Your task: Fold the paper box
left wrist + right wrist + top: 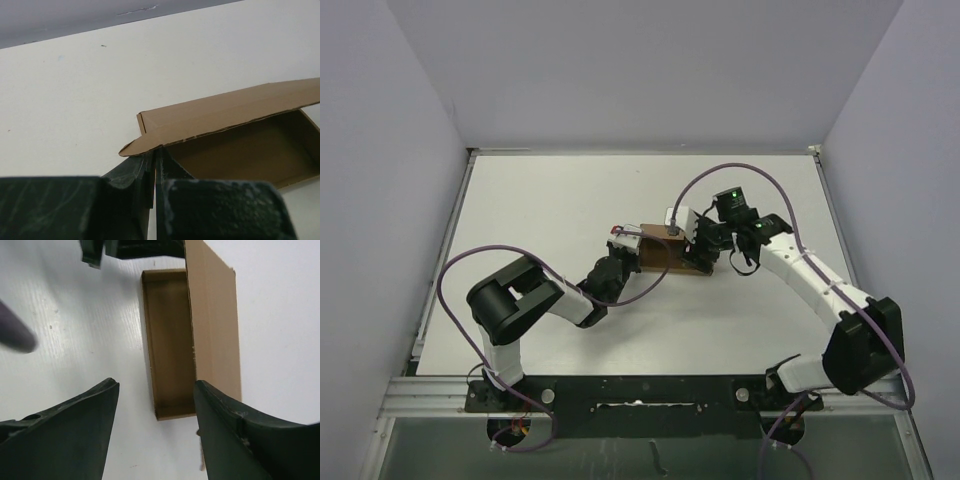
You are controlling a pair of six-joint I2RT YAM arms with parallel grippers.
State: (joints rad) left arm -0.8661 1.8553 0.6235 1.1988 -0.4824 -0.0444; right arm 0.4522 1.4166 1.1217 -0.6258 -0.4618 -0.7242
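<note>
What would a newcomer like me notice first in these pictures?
A half-made brown paper box sits in the middle of the white table, tray open, one long flap unfolded. The left hand pinches one corner, while the right hand hangs spread open above the other end.

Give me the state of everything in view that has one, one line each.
paper box: folded into a tray, open on top, resting on the table.
lid flap: raised, not closed over the tray.
left gripper: shut at the box's corner; whether it pinches cardboard cannot be told.
right gripper: open, above the box's end, holding nothing.
</note>
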